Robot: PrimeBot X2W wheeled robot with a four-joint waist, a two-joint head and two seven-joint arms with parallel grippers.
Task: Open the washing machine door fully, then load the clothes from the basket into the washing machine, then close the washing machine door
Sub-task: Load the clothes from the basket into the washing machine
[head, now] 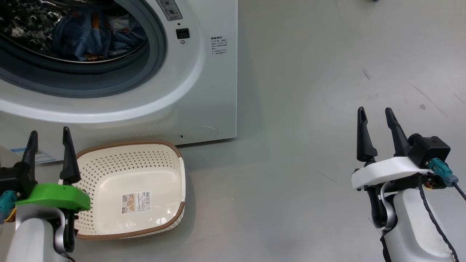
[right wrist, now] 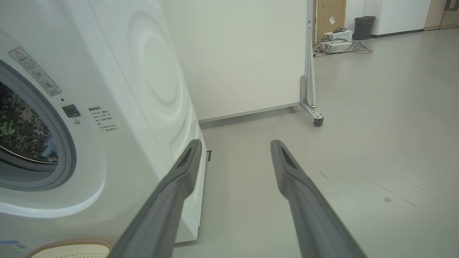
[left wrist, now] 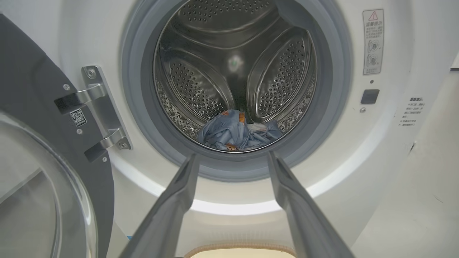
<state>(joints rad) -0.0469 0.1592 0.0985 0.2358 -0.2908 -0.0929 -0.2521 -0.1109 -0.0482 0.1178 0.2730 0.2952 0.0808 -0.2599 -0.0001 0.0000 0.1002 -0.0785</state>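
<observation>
Washing machine [head: 214,91] white, door [left wrist: 25,71] hinged wide open. Light blue clothes [left wrist: 238,134] heaped low in drum. Cream basket [head: 145,160] empty on floor, just in front.

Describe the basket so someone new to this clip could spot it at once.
Find the white washing machine. On the floor before it, beside the left hand, sits the basket. It alone is cream, perforated and brown-rimmed, with a label inside.
</observation>
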